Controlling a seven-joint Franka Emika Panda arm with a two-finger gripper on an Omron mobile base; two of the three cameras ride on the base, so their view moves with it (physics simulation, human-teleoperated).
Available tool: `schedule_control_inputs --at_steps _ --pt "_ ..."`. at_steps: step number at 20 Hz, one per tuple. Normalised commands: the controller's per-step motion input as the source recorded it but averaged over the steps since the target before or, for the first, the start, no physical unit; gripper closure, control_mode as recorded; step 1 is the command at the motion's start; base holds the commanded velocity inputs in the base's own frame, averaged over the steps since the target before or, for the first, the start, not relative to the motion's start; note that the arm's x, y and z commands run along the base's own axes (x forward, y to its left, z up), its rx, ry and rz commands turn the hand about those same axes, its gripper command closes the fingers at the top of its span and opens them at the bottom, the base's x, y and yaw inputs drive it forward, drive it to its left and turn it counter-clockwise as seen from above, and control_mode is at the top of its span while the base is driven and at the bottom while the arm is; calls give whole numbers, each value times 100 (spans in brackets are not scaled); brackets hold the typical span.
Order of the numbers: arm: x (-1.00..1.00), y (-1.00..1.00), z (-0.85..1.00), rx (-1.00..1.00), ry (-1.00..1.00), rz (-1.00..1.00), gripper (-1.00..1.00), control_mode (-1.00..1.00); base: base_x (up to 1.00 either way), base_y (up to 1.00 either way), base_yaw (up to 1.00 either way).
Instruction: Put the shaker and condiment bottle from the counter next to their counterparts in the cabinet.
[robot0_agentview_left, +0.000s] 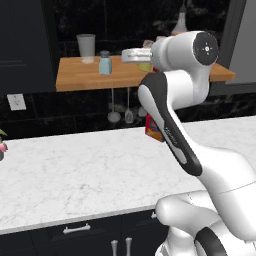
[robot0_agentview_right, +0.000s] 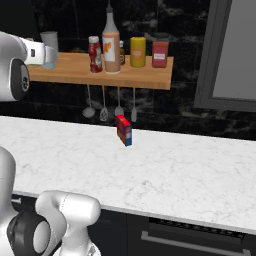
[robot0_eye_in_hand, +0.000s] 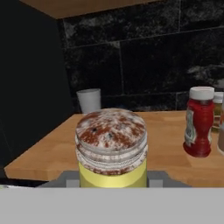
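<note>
both pincer (robot0_eye_in_hand: 112, 181) tips show on either side of the shaker (robot0_eye_in_hand: 112, 146) it grips; condiment bottle (robot0_eye_in_hand: 199, 121) stands on cabinet (robot0_eye_in_hand: 166, 144).

Condiment bottle (robot0_agentview_right: 94, 53) stands on cabinet (robot0_agentview_right: 150, 77), just left of tall bottle (robot0_agentview_right: 111, 46). Pale shaker (robot0_agentview_left: 105, 63) near cabinet's left end, cup (robot0_agentview_left: 86, 48) behind-left. Box (robot0_agentview_right: 124, 130) on counter (robot0_agentview_right: 175, 170), toward back edge.
</note>
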Motion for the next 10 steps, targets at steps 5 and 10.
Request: schedule_control_inputs --at_steps 5,10 --pt "13 -15 -7 -2 -4 0 100 -100 0 0 0" --pt "1 -2 -4 0 4 0 100 -100 0 0 0"
